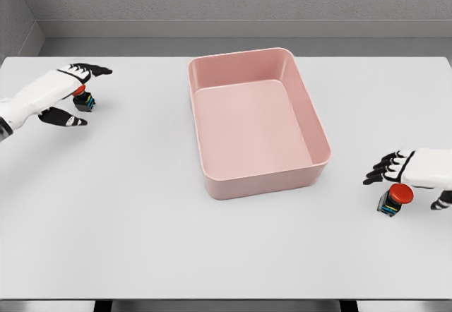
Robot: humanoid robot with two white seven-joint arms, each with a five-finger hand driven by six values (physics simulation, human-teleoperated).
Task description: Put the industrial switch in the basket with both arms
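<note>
Two red-capped industrial switches on a white desk [226, 255], well apart. Left switch [84, 100] tucked just under the left hand [67, 93], fingers spread around it, not closed. Right switch [394, 200] just below the right hand [413, 171], fingers open above it. Pink basket [311, 100] between them, empty, equally reachable inward from either side.
</note>
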